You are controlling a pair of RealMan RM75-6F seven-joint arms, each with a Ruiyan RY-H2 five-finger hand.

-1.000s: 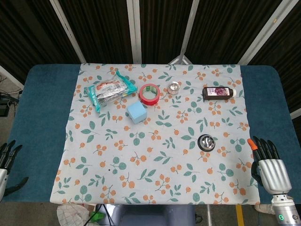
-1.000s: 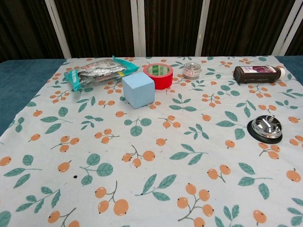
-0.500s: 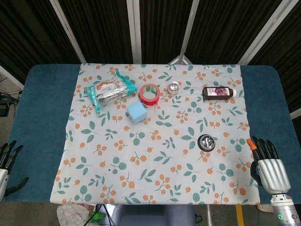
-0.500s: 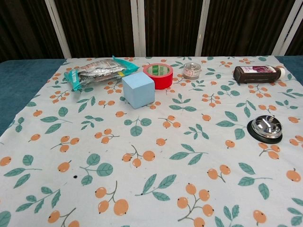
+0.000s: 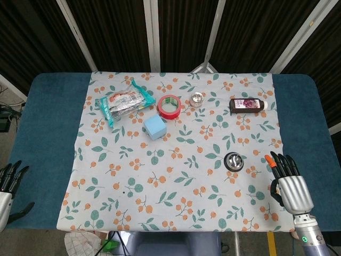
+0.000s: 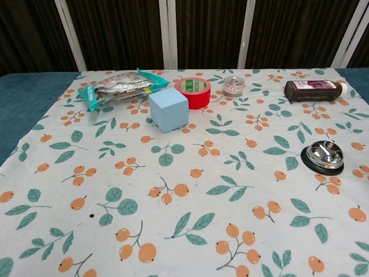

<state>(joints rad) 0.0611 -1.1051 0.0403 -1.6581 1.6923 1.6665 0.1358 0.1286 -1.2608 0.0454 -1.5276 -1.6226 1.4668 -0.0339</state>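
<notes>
My right hand [image 5: 289, 188] hovers over the front right corner of the floral cloth [image 5: 181, 176], fingers spread, holding nothing. The nearest thing to it is a small silver bell on a black base [image 5: 234, 160] [image 6: 324, 156], a little to its left. My left hand [image 5: 7, 186] is at the front left edge, off the cloth over the blue table, fingers apart and empty. Neither hand shows in the chest view.
At the back of the cloth lie a teal snack packet [image 5: 123, 102] [image 6: 122, 85], a red tape roll [image 5: 170, 106] [image 6: 192, 91], a light blue cube [image 5: 154, 127] [image 6: 168, 109], a small glass jar [image 5: 197, 99] [image 6: 233, 85] and a dark bottle on its side [image 5: 246, 104] [image 6: 314, 90].
My right hand has moved left and slightly forward, from the blue table edge onto the cloth's corner. The left hand has barely shifted.
</notes>
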